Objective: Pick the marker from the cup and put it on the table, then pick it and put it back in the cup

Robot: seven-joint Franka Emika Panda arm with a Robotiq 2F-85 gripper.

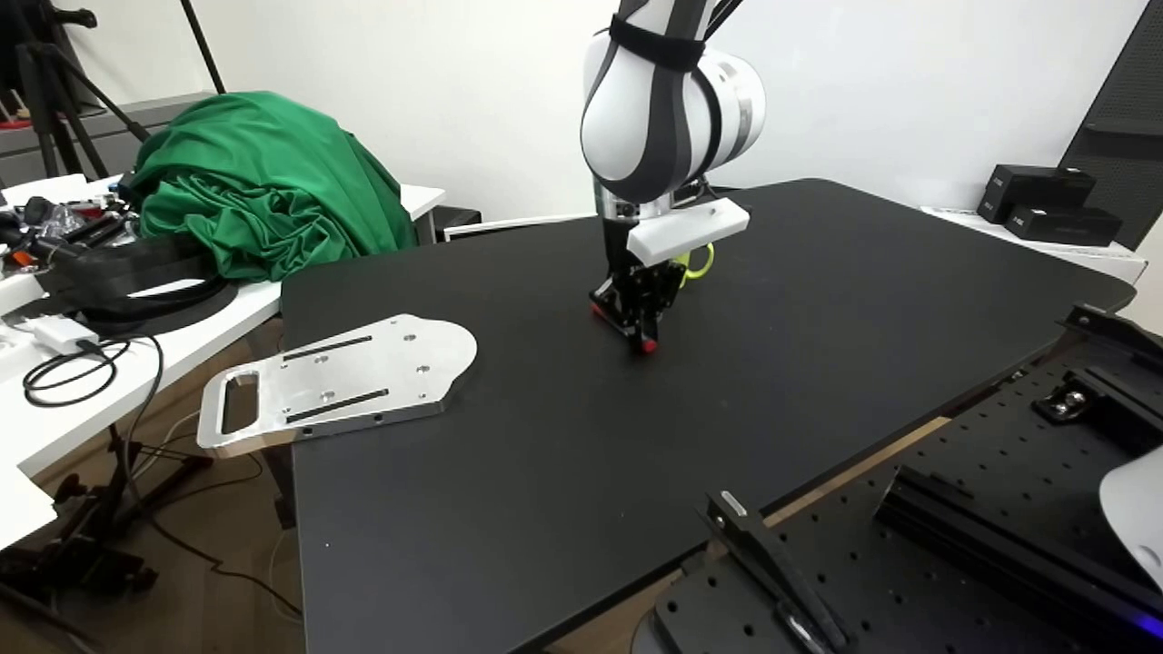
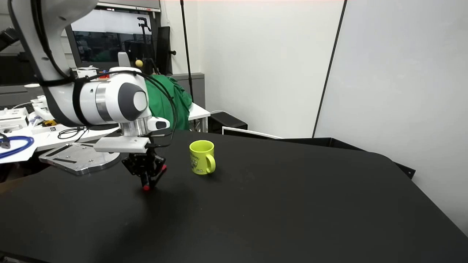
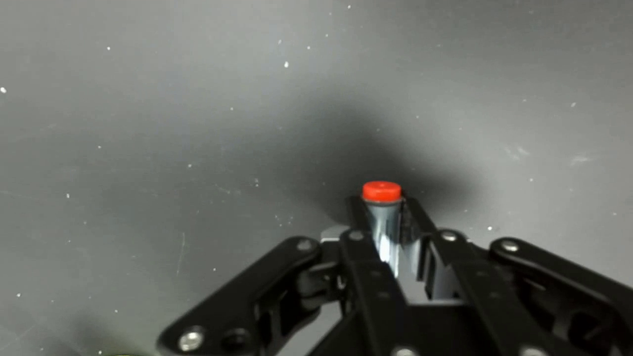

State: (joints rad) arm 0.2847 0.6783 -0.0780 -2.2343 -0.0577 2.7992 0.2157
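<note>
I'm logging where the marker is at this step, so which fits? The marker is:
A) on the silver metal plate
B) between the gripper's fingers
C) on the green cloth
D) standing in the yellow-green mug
B: the wrist view shows the marker between the fingers of the gripper, its red end at their tips, while in an exterior view the mug stands apart from them.
</note>
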